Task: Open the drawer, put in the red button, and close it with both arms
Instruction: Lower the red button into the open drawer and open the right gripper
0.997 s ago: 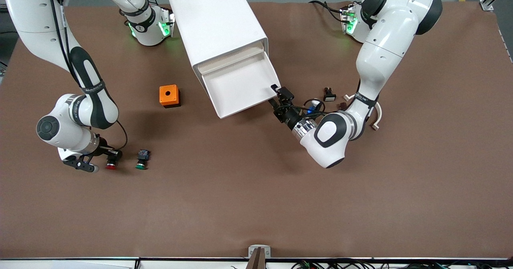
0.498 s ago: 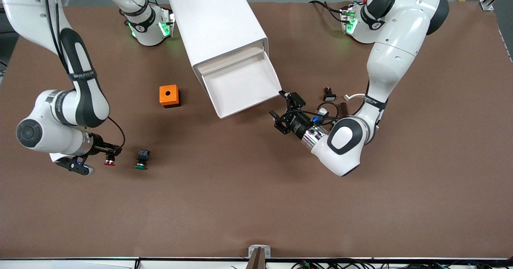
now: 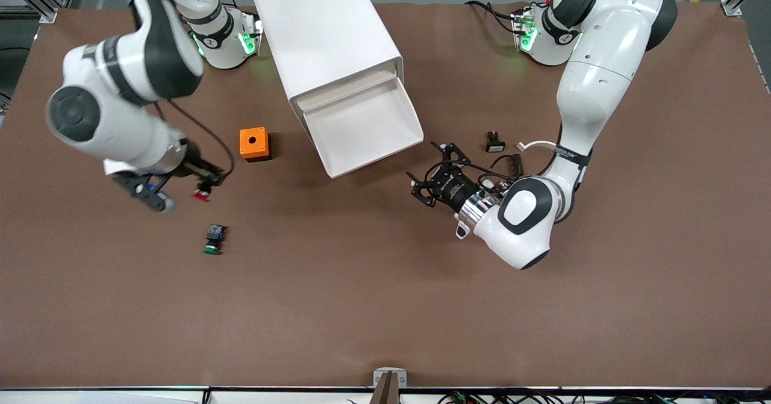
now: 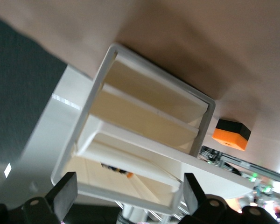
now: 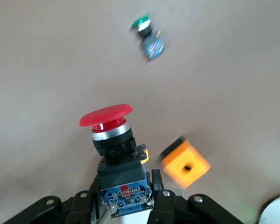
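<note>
Front view shows the right gripper (image 3: 202, 188) clamped on the red button (image 3: 200, 195) above bare table, with the open drawer (image 3: 361, 128) lying toward the left arm's end from it, where the left gripper (image 3: 435, 174) hangs spread wide.

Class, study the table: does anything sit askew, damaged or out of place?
Only the cabinet stands out: it sits skewed on the table, its open top drawer angled toward the left arm's end. Otherwise nothing looks damaged. The right gripper holds the red button above the table; the left gripper is open near the drawer.
</note>
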### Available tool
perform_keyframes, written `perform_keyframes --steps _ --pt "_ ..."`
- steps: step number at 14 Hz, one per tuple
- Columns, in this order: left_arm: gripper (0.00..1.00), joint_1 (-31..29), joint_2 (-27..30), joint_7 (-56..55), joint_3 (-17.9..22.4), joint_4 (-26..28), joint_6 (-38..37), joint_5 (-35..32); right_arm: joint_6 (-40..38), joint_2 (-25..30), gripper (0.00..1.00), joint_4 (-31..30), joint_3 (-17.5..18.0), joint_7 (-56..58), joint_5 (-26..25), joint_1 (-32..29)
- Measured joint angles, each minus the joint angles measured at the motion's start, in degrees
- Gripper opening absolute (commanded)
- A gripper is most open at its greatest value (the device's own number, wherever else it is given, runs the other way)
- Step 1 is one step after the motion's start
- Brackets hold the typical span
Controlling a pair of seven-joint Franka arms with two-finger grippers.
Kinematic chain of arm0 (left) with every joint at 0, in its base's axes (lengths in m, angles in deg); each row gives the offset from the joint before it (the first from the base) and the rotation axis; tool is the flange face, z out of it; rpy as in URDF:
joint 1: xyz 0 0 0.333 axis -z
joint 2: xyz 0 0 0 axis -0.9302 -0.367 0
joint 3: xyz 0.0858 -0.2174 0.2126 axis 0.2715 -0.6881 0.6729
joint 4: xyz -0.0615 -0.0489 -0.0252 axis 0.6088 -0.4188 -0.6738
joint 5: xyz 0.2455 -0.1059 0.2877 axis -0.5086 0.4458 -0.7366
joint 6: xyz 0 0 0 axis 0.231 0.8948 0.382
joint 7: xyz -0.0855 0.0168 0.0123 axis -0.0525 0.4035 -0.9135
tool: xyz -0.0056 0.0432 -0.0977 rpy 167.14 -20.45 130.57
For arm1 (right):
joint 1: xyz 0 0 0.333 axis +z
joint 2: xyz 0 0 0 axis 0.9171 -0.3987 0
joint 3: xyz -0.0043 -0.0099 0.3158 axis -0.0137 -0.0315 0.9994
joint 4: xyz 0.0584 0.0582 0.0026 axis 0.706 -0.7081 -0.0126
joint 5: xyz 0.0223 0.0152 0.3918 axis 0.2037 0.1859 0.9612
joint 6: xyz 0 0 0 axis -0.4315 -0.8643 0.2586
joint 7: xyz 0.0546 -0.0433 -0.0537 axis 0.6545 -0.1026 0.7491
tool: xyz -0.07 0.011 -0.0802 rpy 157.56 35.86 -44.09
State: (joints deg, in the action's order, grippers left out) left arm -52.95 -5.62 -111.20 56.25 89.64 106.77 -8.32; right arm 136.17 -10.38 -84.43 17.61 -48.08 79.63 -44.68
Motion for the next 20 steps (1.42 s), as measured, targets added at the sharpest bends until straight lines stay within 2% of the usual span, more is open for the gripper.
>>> perform_keyframes --steps 5,8,9,13,16,20 --pt "1.0 0.19 3.67 12.53 0.02 -0.68 4.6 -12.01 3.63 0.45 0.0 -1.22 0.14 -20.04 1.75 13.78" --pt "1.0 3.16 7.37 14.96 -0.71 -0.75 13.15 -26.77 7.2 0.33 0.0 -2.91 0.08 -27.79 1.81 18.69" --pt "1.0 4.93 8.23 14.95 -0.72 -0.73 16.04 -29.6 9.12 0.28 0.0 -3.68 0.07 -30.25 1.82 20.21" --pt "1.0 8.49 9.42 15.02 -0.7 -0.68 25.54 -36.35 18.15 -0.31 0.0 -7.57 0.05 -39.65 1.84 26.15" --pt "1.0 10.65 10.64 15.03 -0.75 -0.58 31.04 -42.01 20.11 -2.09 0.0 -8.33 0.03 -44.44 1.84 28.89" --pt "1.0 13.26 11.85 13.23 -0.72 0.19 34.86 -46.53 21.22 -3.78 0.0 -8.33 0.0 -49.64 1.84 30.69"
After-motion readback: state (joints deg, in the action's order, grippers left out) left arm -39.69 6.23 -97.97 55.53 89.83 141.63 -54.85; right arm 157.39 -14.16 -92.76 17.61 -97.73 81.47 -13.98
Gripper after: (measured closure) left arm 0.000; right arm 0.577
